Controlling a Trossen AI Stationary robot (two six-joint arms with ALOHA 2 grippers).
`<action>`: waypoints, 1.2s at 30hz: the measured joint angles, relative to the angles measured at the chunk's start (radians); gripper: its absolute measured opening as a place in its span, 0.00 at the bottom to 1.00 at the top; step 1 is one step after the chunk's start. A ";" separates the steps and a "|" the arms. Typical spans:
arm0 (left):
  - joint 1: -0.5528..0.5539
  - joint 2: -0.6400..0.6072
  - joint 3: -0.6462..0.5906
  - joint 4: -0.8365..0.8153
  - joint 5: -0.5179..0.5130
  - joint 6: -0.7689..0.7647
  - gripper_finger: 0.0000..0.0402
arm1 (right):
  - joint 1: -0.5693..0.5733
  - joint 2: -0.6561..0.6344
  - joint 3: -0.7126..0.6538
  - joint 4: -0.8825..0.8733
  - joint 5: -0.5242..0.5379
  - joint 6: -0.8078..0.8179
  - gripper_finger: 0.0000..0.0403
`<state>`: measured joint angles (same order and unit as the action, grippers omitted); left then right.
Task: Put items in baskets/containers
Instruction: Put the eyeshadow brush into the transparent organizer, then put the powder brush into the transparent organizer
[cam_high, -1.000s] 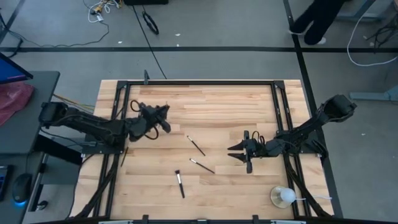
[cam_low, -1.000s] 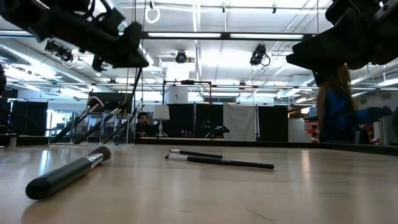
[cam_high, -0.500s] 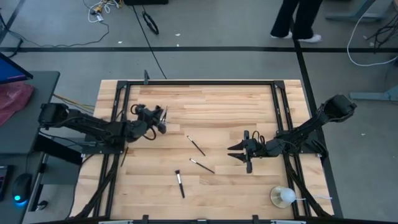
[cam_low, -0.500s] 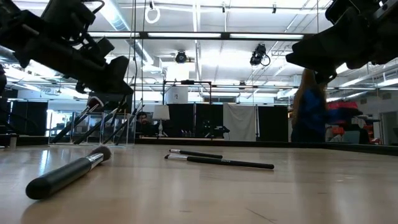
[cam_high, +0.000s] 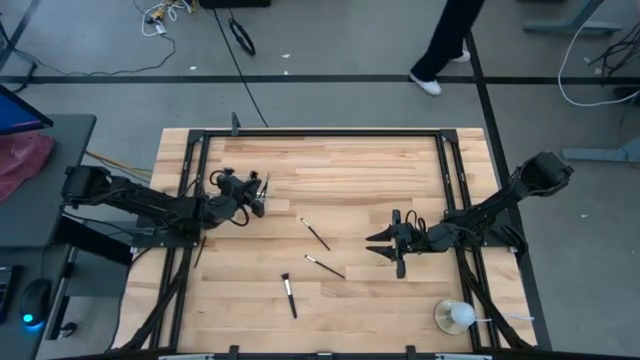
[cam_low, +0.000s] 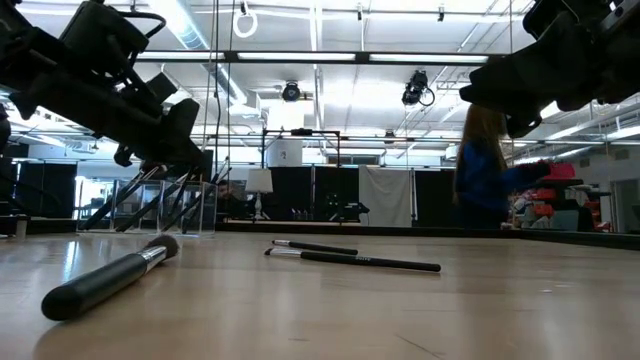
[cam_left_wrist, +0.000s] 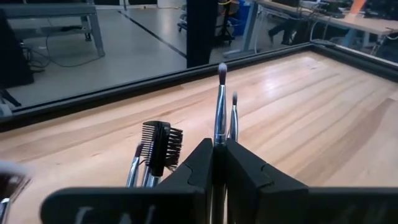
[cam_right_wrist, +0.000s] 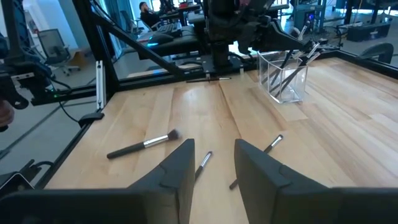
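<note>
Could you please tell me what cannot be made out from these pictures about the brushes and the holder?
- Clear holder: the high view has it under the left gripper, so its brush count is hidden.
- Brush in the left gripper: the left wrist view hides its handle behind the fingers.
- Three loose brushes: bristle detail too small in the high view.
- Right gripper: open, holding nothing.

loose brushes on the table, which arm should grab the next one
Right. The right gripper hangs open just beside the nearest loose brush; the left gripper is at the holder, fingers pinching a brush.
</note>
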<state>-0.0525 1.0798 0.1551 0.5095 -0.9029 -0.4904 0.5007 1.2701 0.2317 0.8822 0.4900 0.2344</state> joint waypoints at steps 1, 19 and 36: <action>0.000 0.000 0.000 0.000 0.002 0.000 0.10 | 0.000 0.000 0.000 0.000 0.000 0.000 0.28; -0.029 0.000 0.064 0.016 0.072 0.066 0.30 | 0.000 0.000 0.000 0.000 0.000 -0.007 0.28; -0.453 0.290 0.506 -0.354 0.017 0.192 0.18 | 0.000 0.000 0.001 -0.009 0.000 -0.007 0.28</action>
<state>-0.5052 1.3698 0.6607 0.1554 -0.8860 -0.2984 0.5007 1.2705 0.2325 0.8728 0.4903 0.2272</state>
